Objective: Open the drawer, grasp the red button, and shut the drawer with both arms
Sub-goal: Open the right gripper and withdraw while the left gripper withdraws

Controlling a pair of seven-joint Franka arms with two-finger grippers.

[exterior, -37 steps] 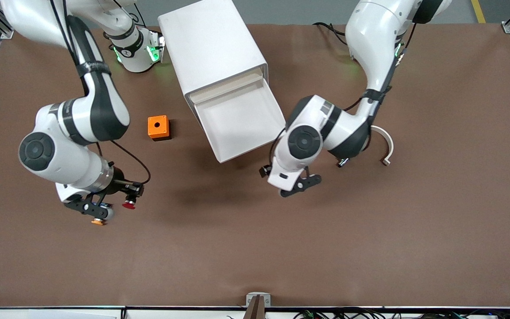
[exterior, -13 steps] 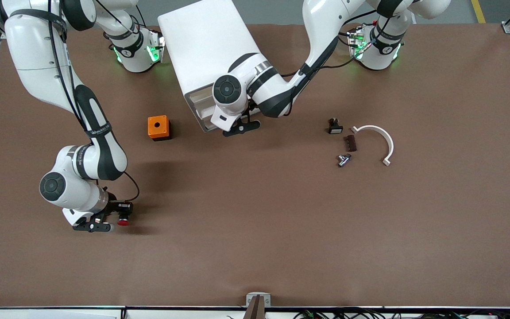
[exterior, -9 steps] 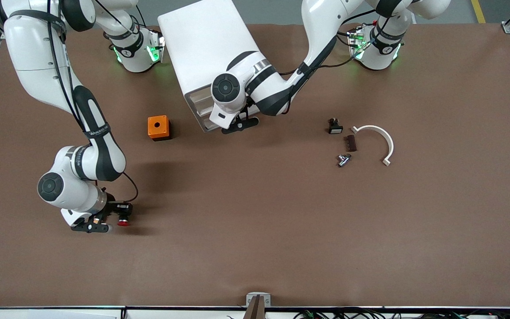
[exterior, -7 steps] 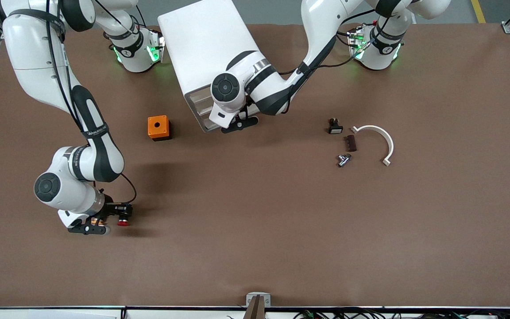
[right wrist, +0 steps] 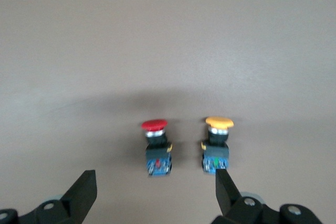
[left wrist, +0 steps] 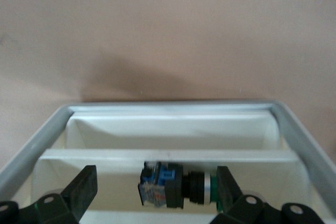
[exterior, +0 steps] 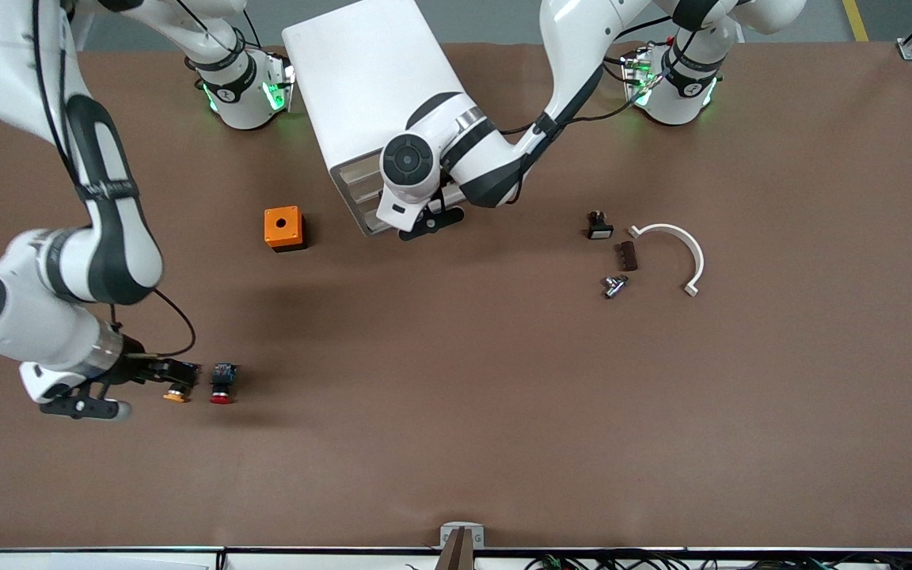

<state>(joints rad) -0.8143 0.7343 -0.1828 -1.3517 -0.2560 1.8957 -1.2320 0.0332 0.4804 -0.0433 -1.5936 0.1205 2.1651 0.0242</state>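
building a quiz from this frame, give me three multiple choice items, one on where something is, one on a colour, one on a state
1. Where is the red-capped button?
A. on the table beside the orange-capped button
B. inside the drawer
C. on the orange cube

2. What colour is the curved bracket toward the left arm's end of the table?
A. orange
B. white
C. black

3. What state is the right gripper in?
A. shut on the red-capped button
B. shut on nothing
C. open

Key: 1 A, the two buttons stand side by side in the right wrist view. 2 B, it shows white on the brown table. 3 C, its fingers stand apart, holding nothing.
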